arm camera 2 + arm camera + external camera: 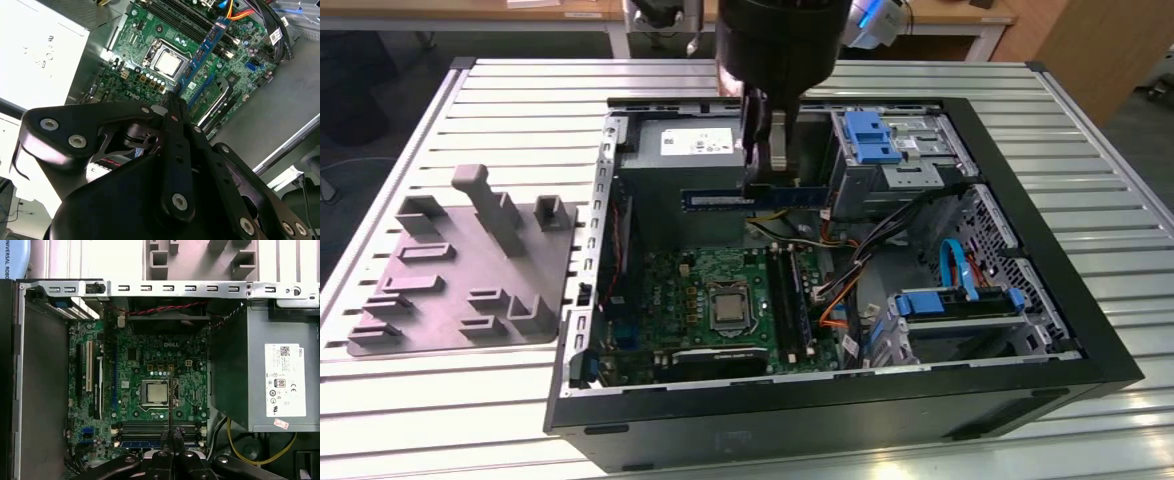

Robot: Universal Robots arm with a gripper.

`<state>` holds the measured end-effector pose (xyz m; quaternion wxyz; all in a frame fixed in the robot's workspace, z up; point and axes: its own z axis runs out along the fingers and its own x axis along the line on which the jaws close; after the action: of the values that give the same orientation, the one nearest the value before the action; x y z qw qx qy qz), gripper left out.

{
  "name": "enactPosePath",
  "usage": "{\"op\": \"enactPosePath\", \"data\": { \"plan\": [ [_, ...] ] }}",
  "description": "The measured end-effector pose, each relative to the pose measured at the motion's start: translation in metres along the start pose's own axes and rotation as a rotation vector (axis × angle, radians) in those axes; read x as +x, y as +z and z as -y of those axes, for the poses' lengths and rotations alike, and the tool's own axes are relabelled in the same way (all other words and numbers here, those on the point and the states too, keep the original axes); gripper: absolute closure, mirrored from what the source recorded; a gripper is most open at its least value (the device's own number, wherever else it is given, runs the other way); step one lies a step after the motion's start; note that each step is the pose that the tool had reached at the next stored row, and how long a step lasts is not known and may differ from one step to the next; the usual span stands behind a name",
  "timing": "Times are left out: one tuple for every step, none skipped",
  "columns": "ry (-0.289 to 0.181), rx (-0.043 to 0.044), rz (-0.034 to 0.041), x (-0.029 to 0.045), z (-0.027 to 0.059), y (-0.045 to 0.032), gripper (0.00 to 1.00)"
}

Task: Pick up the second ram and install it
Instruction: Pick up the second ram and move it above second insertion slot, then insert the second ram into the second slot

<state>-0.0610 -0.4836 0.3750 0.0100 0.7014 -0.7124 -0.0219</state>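
The fingers (767,188) are clamped on the ram (720,200) near its middle. It hangs edge-down and level over the open case (1107,350). In the exterior view the ram's length runs from 9 to 3 o'clock, crosswise to the black slots (781,290), which run from 12 to 6. It sits at 12 o'clock from the CPU (727,305), partly in front of the power supply (674,150), and well apart from the motherboard (680,290) below.

The grey tray (554,250) lies on the slatted worktop (520,90) at 9 o'clock of the case. In the second wrist view the blue ram (202,50) reaches out from the fingers (172,100) over the board. In the first wrist view it shows as a thin edge (170,405) across the CPU.
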Motion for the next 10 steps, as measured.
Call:
{"op": "enactPosePath", "data": {
  "plan": [
    [0.0, 0.0, 0.0, 0.0004, 0.0004, 0.0012, 0.89],
    [0.0, 0.0, 0.0, 0.0006, 0.0006, 0.0021, 0.89],
    [0.0, 0.0, 0.0, 0.0007, 0.0006, 0.0026, 0.89],
    [0.0, 0.0, 0.0, 0.0008, 0.0006, 0.0031, 0.89],
    [0.0, -0.0001, -0.0002, 0.0008, 0.0007, 0.0033, 0.89],
    [0.0, 0.0, 0.0, 0.0008, 0.0007, 0.0035, 0.89],
    [0.0, 0.0, 0.0, 0.0008, 0.0007, 0.0036, 0.89],
    [0.0, 0.0, 0.0, 0.0008, 0.0007, 0.0036, 0.89],
    [0.0, 0.0, 0.0, 0.0008, 0.0007, 0.0036, 0.89],
    [0.0, 0.0, 0.0, 0.0008, 0.0007, 0.0036, 0.89]
  ]
}}
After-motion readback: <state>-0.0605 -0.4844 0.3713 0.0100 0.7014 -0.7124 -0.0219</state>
